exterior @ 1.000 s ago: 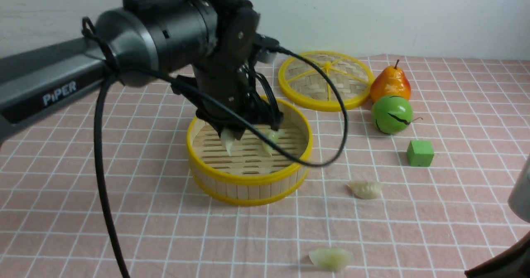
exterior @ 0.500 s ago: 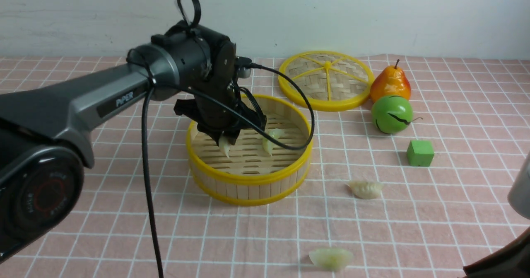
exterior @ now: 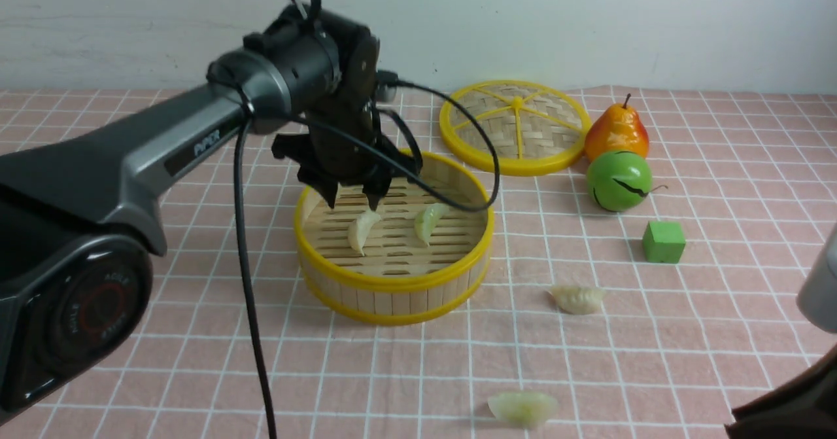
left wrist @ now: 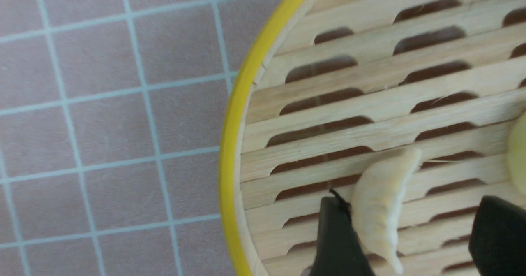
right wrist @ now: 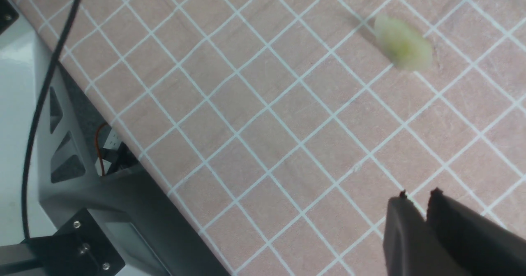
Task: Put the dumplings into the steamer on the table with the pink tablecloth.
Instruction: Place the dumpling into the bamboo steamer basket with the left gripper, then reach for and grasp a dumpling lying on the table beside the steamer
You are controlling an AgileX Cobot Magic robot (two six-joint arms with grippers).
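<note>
The steamer [exterior: 392, 283] stands mid-table on the pink tablecloth [exterior: 163, 308]. Two dumplings lie on its slatted floor, a cream one [exterior: 361, 229] and a pale green one [exterior: 428, 222]. My left gripper [exterior: 353, 200] is open and empty just above the cream dumpling. In the left wrist view the cream dumpling [left wrist: 380, 210] lies loose between the fingers of the left gripper [left wrist: 409, 200], inside the steamer's rim [left wrist: 230, 144]. Two more dumplings lie on the cloth, a cream one [exterior: 579, 298] and a green one [exterior: 523, 407]. My right gripper [right wrist: 417, 195] is shut and empty, above the cloth near that green dumpling [right wrist: 402, 43].
The flat woven lid [exterior: 514, 125] lies behind the steamer. A pear [exterior: 616, 131], a green ball [exterior: 618, 180] and a green cube [exterior: 664, 241] sit at the right. The table's near edge and the robot's frame [right wrist: 82, 210] show in the right wrist view.
My left gripper has come down a little and opened. The cream dumpling it held now lies on the steamer floor. The other dumplings have not moved.
</note>
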